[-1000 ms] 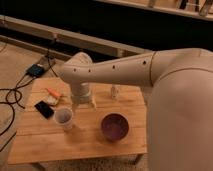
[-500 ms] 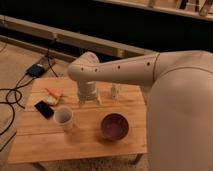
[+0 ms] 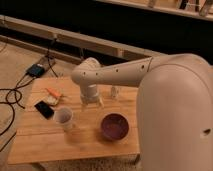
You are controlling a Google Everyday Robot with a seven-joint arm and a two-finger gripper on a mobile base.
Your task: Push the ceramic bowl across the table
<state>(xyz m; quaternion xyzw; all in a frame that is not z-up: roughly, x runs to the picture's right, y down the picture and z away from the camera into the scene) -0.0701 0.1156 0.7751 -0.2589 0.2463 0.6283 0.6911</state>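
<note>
Right now you have one ceramic bowl point(image 3: 115, 126), one white cup point(image 3: 64, 117), one flat black slab point(image 3: 44, 109), one orange item point(image 3: 53, 93) and two small pale objects point(image 3: 115, 91) on the table point(image 3: 35, 142). The bowl sits upright with its mouth up, near the front right of the tabletop; being round, it has no long axis. The gripper point(image 3: 91, 102) hangs above the table's middle, with the bowl at its 4 o'clock and apart from it. It is partly open; it holds nothing. The arm's white bulk point(image 3: 175, 110) hides the table's right end.
</note>
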